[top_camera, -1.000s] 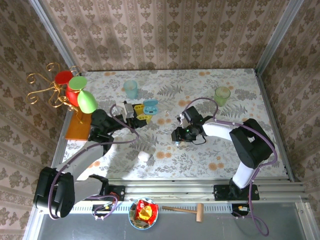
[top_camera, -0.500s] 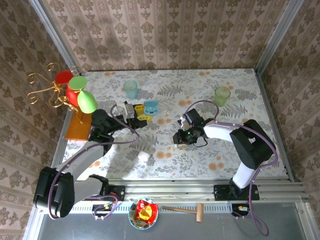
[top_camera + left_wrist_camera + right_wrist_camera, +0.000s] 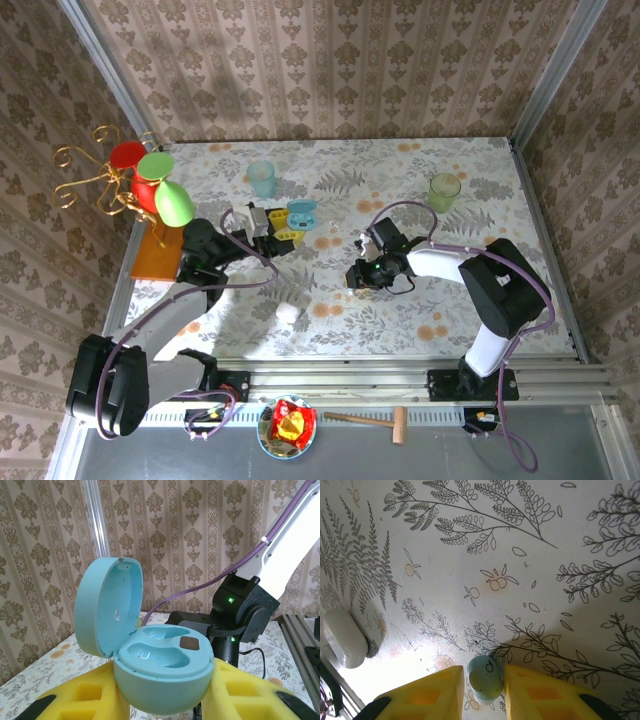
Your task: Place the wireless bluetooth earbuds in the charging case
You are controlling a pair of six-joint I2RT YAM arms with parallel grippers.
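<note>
A white pebble-shaped case (image 3: pixel 287 312) lies nearest on the flowered table (image 3: pixel 400 330), between my two arms. Just beyond it to the right, my right claw (image 3: pixel 358 275) is down at the cloth. From overhead the claw covers what is under it. My right wrist camera shows the yellow fingers (image 3: pixel 427 692) closing on either side of one small pale blue-green earbud (image 3: pixel 485 679) resting on the table, with a white pebble (image 3: pixel 342 637) well apart from it.

Farther and to the left, my left claw (image 3: pixel 284 236) is closed around the light blue charging case (image 3: pixel 160 677). From above the case is a small blue patch. The left wrist camera shows its lid (image 3: pixel 107 605) swung up, two wells (image 3: pixel 155 655) facing upward and my right arm (image 3: pixel 280 545) behind.

Farthest stand a blue cup (image 3: pixel 262 178) and a green cup (image 3: pixel 444 190).
</note>
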